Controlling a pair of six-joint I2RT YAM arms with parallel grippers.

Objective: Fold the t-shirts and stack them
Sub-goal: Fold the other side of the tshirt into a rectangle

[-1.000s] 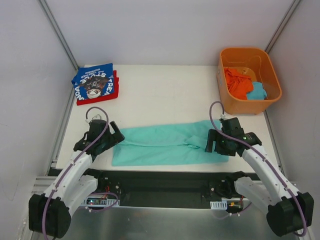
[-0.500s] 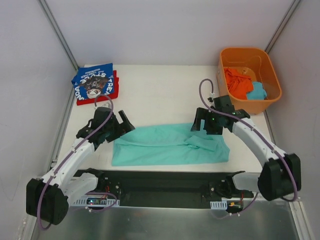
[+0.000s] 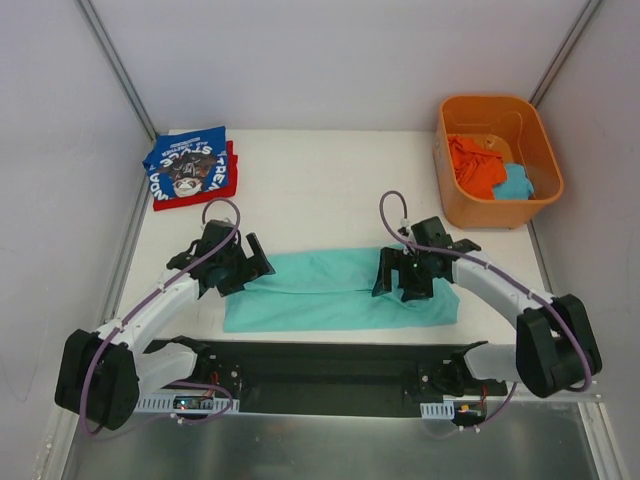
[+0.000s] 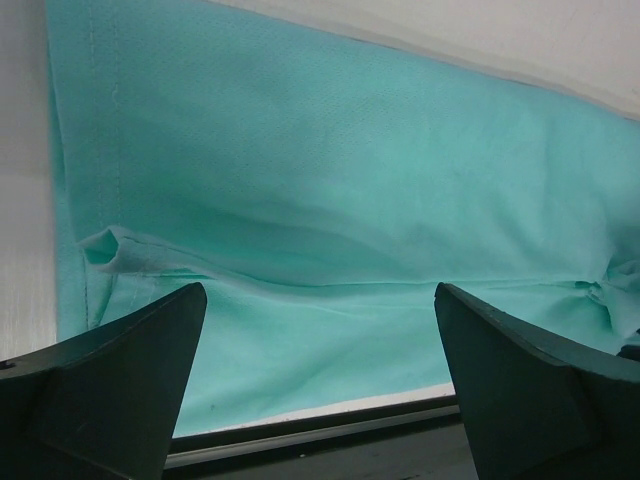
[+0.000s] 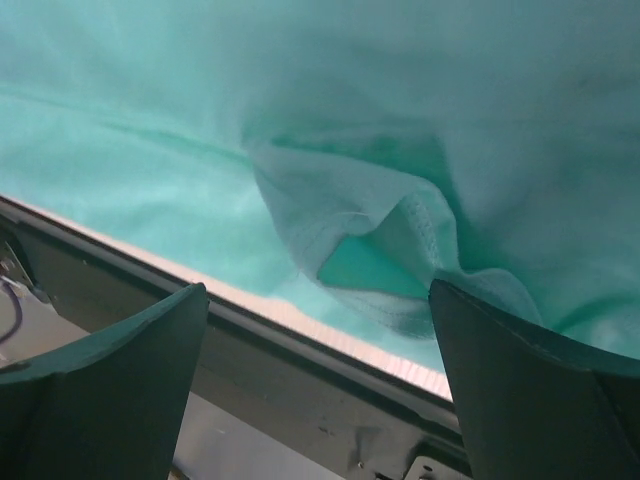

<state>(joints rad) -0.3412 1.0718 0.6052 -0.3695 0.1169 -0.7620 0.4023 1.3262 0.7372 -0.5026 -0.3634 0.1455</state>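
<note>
Both end effectors gape over the soft mint-teal cloth t-shirt [image 3: 330, 292].
The left end effector [image 3: 250, 268] is open and holds nothing, above the shirt's left end. The right end effector [image 3: 396, 282] is open too, above a crumpled fold. The shirt lies in a long strip on the white worktop [image 3: 320, 190]. A royal-blue t-shirt [image 3: 185, 165] sits on a red t-shirt [image 3: 175, 202], far left.

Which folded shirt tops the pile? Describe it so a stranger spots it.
At the white table's far-left corner sit two stacked shirts. The royal-blue cloth t-shirt lies on the red cloth t-shirt; only it carries white lettering and a graphic.
</note>
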